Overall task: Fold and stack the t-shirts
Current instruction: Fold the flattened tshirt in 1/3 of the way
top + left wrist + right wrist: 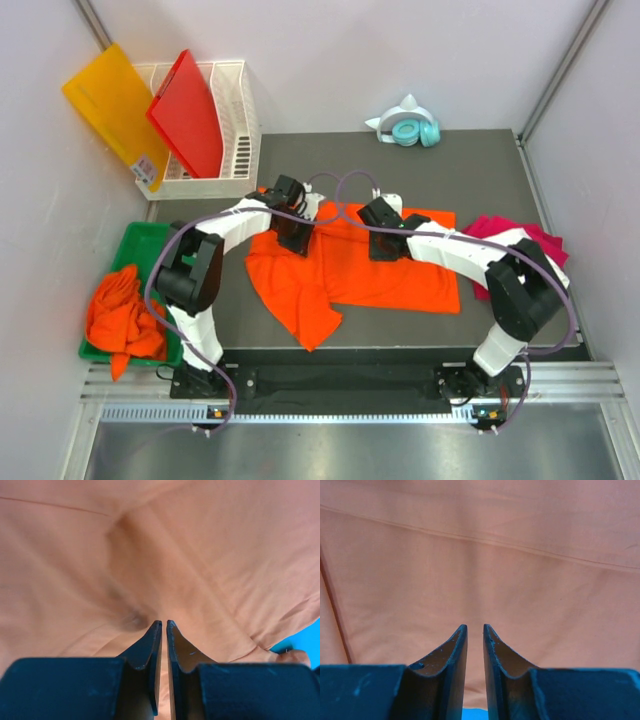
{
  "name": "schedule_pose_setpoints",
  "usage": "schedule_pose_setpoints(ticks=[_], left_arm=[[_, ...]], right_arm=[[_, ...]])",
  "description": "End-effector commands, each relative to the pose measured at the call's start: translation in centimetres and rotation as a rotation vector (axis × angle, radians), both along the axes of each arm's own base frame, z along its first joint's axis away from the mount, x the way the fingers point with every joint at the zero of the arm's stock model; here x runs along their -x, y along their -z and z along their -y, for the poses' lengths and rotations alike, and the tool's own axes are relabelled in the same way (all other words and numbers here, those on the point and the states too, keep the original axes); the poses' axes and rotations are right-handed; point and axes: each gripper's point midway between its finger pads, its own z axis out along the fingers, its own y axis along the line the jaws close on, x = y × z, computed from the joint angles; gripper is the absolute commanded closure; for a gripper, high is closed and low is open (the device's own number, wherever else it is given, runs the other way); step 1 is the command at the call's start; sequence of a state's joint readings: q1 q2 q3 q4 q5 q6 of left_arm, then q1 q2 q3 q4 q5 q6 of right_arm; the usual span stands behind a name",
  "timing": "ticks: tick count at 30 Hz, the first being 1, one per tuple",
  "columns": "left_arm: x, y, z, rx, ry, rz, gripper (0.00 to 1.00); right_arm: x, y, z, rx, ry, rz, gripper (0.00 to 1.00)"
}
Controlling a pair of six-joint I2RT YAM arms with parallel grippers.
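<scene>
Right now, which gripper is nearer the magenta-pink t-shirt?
Right. The right gripper is on the orange t-shirt, left of the magenta-pink t-shirt; the left gripper is farther left.

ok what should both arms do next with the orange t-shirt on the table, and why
Probably let go of the bright orange cloth t-shirt and move both grippers apart, leaving it lying as it is. The left gripper and right gripper sit nearly closed there, and cloth puckers at the left tips.
</scene>
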State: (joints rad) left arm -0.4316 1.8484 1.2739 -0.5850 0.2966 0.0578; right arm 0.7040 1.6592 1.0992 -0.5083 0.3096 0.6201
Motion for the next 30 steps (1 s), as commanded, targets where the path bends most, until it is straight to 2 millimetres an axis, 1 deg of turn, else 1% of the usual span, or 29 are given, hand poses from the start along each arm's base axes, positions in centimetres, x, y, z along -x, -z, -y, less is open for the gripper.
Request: schedule_pose_setpoints(ticks=[1,3,4,6,7,8,9,10,11,12,13,15,17,18,19,20,21,22,23,24,27,30], left_arm=[[0.5,-0.6,0.8,0.002,0.044,0.001,0.88],[-1.0,-2.5,0.4,0.013,0.005,0.072,0.88],[-1.9,-4.8,0.1,0.027,-0.017,0.139,0.88],[-3.0,-7.1,-1.0,0.037,-0.070,0.204,0.87],[-3.4,-9.2,-1.6,0.048,-0.097,0.261,0.88],[-3.7,-10.1,-2.7,0.053,-0.132,0.281,0.87],[-3.6,-10.8,-3.2,0.060,-0.147,0.295,0.87],[-2.9,-12.0,-3.7,0.071,-0.152,0.319,0.87],[-2.4,-12.2,-4.3,0.064,-0.157,0.327,0.87],[-1.8,-12.3,-4.7,0.053,-0.143,0.337,0.87],[-0.4,-12.3,-5.2,0.044,-0.132,0.335,0.86],[1.3,-11.9,-5.7,0.032,-0.099,0.327,0.85],[3.5,-11.4,-6.4,0.021,-0.074,0.303,0.82],[4.2,-11.9,-6.7,0.022,-0.058,0.317,0.80],[5.2,-11.3,-6.8,0.018,-0.040,0.293,0.75],[6.1,-11.0,-6.9,0.015,-0.020,0.272,0.74],[6.8,-11.3,-6.8,0.023,0.002,0.272,0.71],[7.4,-11.0,-6.9,0.019,0.013,0.258,0.68],[7.9,-11.0,-6.9,0.022,0.025,0.249,0.57],[9.0,-10.9,-6.9,0.026,0.047,0.222,0.53],[10.8,-10.9,-6.5,0.036,0.107,0.196,0.42],[12.3,-11.0,-5.6,0.054,0.161,0.155,0.39]], right_arm=[[-0.3,-2.6,-0.3,-0.036,0.020,0.072,0.80],[-0.5,-3.8,0.3,-0.031,0.034,0.112,0.80],[-0.5,-5.1,0.7,-0.041,0.043,0.144,0.80],[-0.6,-6.3,1.7,-0.032,0.071,0.195,0.80],[-0.3,-7.4,2.3,-0.047,0.084,0.227,0.80],[-0.3,-8.0,3.0,-0.044,0.107,0.256,0.79],[0.0,-8.2,3.5,-0.044,0.115,0.271,0.79],[0.7,-8.5,4.3,-0.048,0.124,0.288,0.79],[1.0,-8.5,4.6,-0.054,0.122,0.294,0.79],[1.4,-8.0,4.9,-0.048,0.116,0.287,0.79],[2.2,-7.4,5.2,-0.042,0.104,0.269,0.78],[3.4,-6.2,5.9,-0.003,0.094,0.233,0.79],[4.6,-5.2,6.2,0.031,0.083,0.223,0.79],[5.1,-4.9,6.4,0.041,0.082,0.214,0.79],[5.6,-4.5,6.3,0.042,0.075,0.207,0.79],[5.9,-4.2,6.3,0.045,0.075,0.202,0.79],[6.0,-4.0,6.3,0.044,0.076,0.199,0.79],[6.2,-3.6,6.2,0.047,0.078,0.190,0.79],[6.3,-3.5,6.1,0.048,0.079,0.186,0.79],[6.2,-3.4,6.0,0.048,0.079,0.185,0.79],[6.2,-3.1,5.5,0.053,0.078,0.178,0.78],[6.2,-2.8,5.0,0.055,0.076,0.170,0.79]])
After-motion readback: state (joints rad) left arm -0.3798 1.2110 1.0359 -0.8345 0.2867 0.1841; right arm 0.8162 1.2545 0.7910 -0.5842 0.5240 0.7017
